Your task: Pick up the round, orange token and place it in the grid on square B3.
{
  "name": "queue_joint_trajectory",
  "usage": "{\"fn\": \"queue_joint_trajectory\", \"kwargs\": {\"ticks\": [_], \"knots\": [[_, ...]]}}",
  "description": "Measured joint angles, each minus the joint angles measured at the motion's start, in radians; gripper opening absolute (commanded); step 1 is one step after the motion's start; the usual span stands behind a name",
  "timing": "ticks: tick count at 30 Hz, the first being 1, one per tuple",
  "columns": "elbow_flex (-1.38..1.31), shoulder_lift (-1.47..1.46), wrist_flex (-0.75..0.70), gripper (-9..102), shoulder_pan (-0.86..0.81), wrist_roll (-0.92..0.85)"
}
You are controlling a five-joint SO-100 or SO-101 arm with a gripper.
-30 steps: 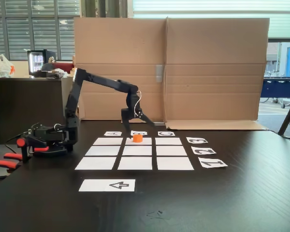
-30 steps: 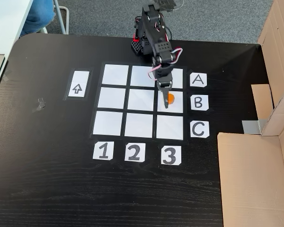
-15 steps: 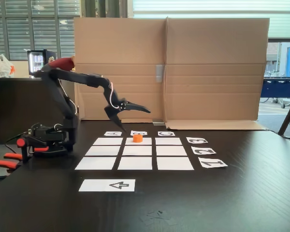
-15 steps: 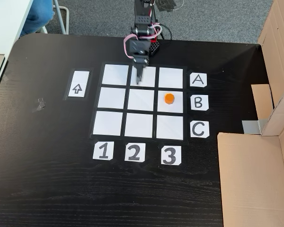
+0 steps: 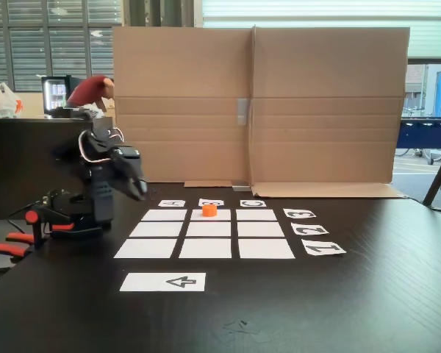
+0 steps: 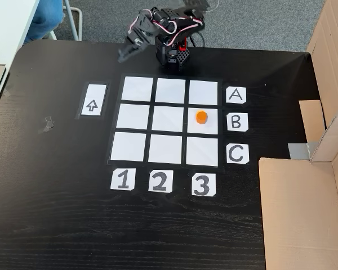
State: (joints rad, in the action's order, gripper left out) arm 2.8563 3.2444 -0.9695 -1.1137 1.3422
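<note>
The orange token (image 5: 209, 209) (image 6: 201, 117) rests on square B3 (image 6: 210, 127) (image 5: 223, 215), the grid cell level with card B (image 6: 235, 121) and above card 3 (image 6: 201, 184). The grid (image 6: 169, 119) (image 5: 208, 229) of nine white rectangles lies flat on the black table. My gripper (image 5: 137, 188) (image 6: 125, 54) is folded back close to the arm's base, off the grid near its A1 corner, far from the token. It is motion-blurred and I cannot make out how its jaws stand. Nothing visible is held in it.
A white strip with a black arrow (image 6: 93, 100) (image 5: 164, 281) lies beside the grid. A tall cardboard wall (image 5: 257, 103) (image 6: 304, 208) borders the table's far side. A device with orange handles (image 5: 15, 243) sits at the table's left edge in a fixed view.
The arm has drawn back from above the grid and folded down toward its base. The token has stayed on B3 throughout.
</note>
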Motion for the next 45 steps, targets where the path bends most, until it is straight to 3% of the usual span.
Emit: {"fn": "queue_joint_trajectory", "kwargs": {"ticks": [4,10,45], "knots": [[0.063,0.072,0.012,-1,-0.267,-0.008],[0.150,0.078,0.081,-1,-0.449,-0.002],[0.155,0.081,0.092,4,-0.508,0.041]]}}
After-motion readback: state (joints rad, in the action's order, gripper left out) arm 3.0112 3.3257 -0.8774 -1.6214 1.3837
